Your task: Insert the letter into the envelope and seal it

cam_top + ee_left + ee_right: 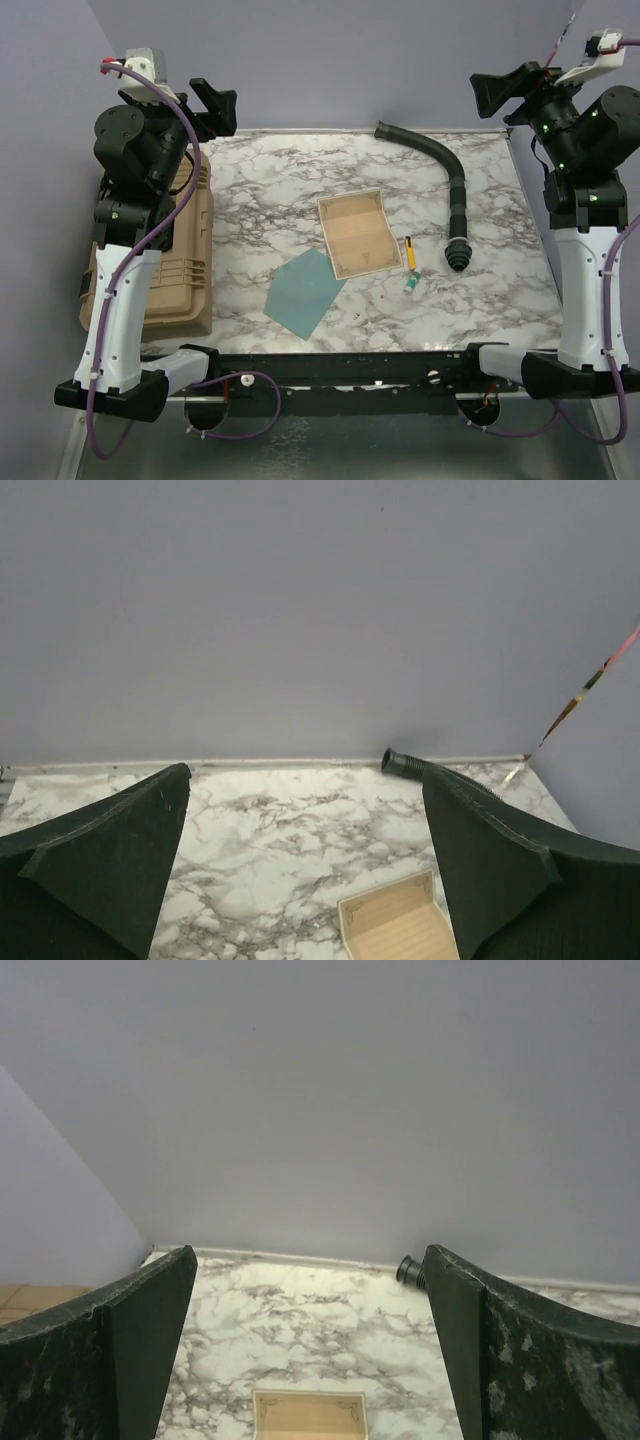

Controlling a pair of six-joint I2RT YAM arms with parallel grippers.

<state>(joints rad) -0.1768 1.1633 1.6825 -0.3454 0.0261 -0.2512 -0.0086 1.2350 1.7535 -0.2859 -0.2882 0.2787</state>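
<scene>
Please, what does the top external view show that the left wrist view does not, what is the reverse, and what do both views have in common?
Only the top external view: the teal envelope, lying flat, a small yellow stick, and a tan case on the left. Only the left wrist view: the inner faces of the fingers of the open left gripper, seen close. Both: the tan letter, the black hose and the marble table.
</scene>
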